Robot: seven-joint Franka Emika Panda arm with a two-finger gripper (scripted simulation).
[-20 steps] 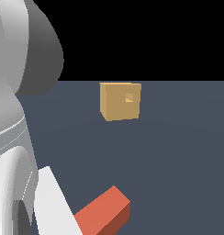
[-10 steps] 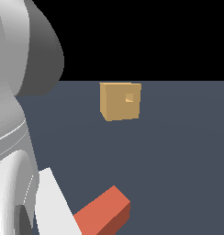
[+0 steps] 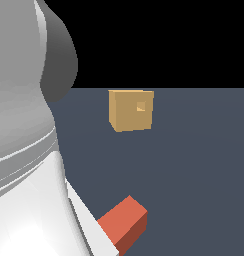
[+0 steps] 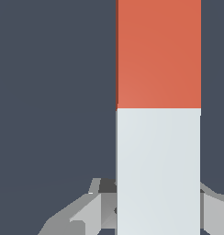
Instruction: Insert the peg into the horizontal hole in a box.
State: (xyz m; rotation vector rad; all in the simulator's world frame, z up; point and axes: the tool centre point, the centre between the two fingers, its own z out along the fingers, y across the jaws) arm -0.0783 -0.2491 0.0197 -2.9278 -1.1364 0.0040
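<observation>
Peg point(image 4: 158, 92): I see it at my tool point(image 4: 150, 213), white end flanked by the fingers; clamped or not, I cannot tell.
Change: arm and peg have shifted slightly since a second ago.
Box point(image 3: 131, 109): well beyond the peg on the tabletop point(image 3: 204, 165), hole unfilled; insertion not begun.

Simulated test scene, not real room: flat untextured slate-grey floor point(image 3: 194, 165), pure black void above horizon, no walls or furniture. Flat-shaded tan box point(image 3: 131, 110), blocky red-white peg point(image 4: 158, 114), faceted grey robot arm point(image 3: 24, 150).
</observation>
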